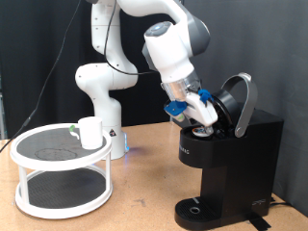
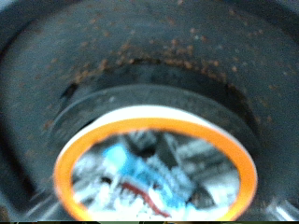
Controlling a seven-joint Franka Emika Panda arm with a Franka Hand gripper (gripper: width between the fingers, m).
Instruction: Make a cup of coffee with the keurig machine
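Your gripper [image 1: 204,114] reaches into the open keurig machine [image 1: 226,159] at the worktop's right edge, seating the pod; grip state can't be told, cup [image 1: 90,132] waiting left.

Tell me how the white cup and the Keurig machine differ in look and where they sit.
The cup is small, white and cylindrical; the keurig machine is tall, black and boxy. The cup stands on a round white two-tier rack at the exterior view's left; the machine stands on the table at the right. The gripper is at the machine's open lid, far from the cup. Both stand upright.
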